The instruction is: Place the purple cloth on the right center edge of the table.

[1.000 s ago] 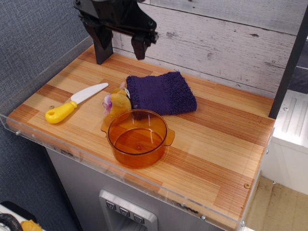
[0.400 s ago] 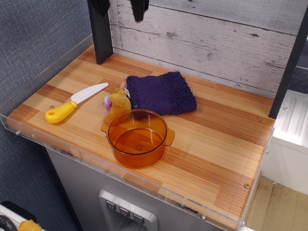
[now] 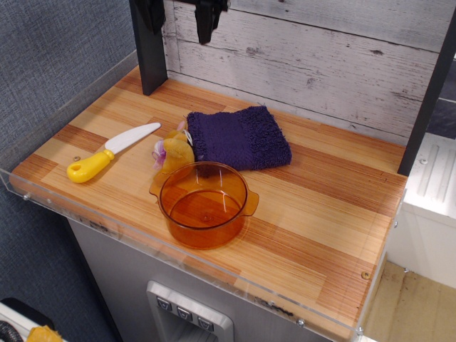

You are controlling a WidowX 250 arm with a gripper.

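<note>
The hand [image 3: 179, 16] is partly in frame at the top, fingers spread and empty, after moving level moments ago; the purple cloth [image 3: 239, 137] lies untouched mid-tabletop [image 3: 335, 214], so the approach is likely just starting

Pincer [image 3: 179, 16] high at the top edge, black fingertips apart, empty.

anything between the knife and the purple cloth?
Yes: the small yellow-and-purple plush toy lies between the knife and the purple cloth, against the cloth's left edge, just behind the orange pot. Visible in the single camera view.
</note>
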